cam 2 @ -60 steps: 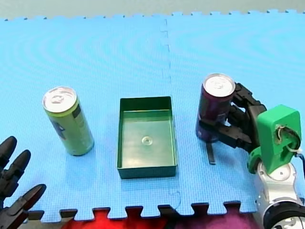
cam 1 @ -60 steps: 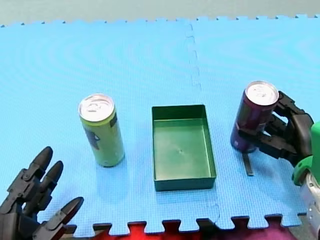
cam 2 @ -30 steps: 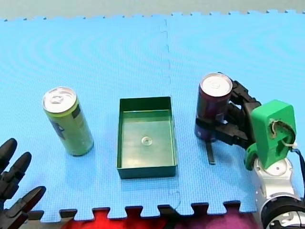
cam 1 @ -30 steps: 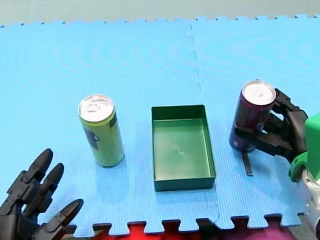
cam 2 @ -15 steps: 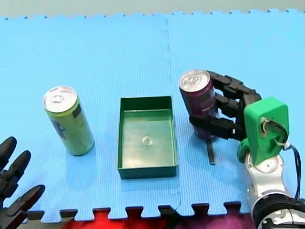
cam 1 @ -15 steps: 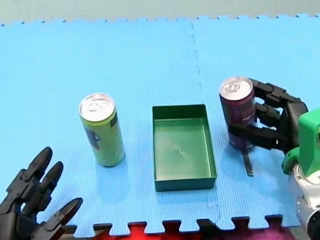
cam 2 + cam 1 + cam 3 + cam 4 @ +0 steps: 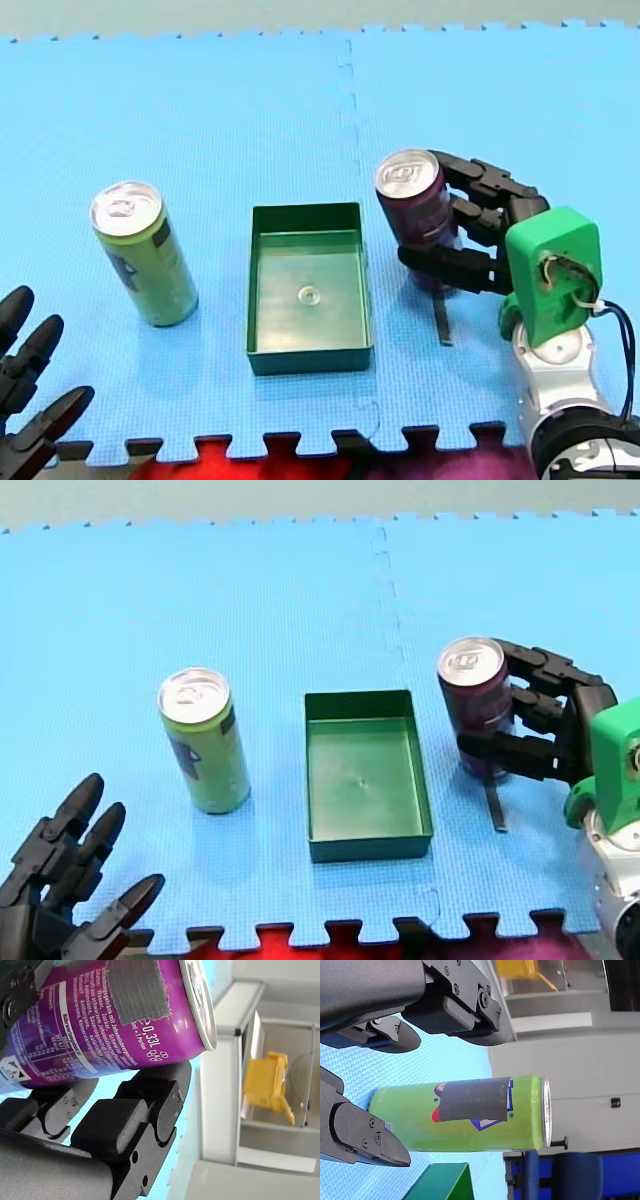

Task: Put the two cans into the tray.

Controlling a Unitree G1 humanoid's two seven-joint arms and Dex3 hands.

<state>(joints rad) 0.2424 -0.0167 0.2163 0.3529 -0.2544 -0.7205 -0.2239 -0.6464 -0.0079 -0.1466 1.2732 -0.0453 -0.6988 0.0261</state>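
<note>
A green tray (image 7: 368, 848) sits in the middle of the blue mat. My right hand (image 7: 492, 708) is shut on the purple can (image 7: 470, 695) and holds it upright, slightly tilted, just right of the tray's far right corner. In the first wrist view its fingers (image 7: 125, 1120) wrap the purple can (image 7: 110, 1025). A light-green can (image 7: 205, 742) stands upright on the mat left of the tray. My left hand (image 7: 120, 845) is at the mat's near left corner, apart from that can. The second wrist view shows the green can (image 7: 465, 1115) beyond dark fingers (image 7: 365, 1140), untouched.
A short dark strip (image 7: 496, 808) lies on the mat below the purple can. The mat's jagged front edge (image 7: 330, 930) runs close to the tray. Open blue mat (image 7: 250, 590) stretches behind the cans and tray.
My right hand has tipped the purple can's top leftward, closer to the tray's right wall. The green can, tray and left hand have stayed put.
</note>
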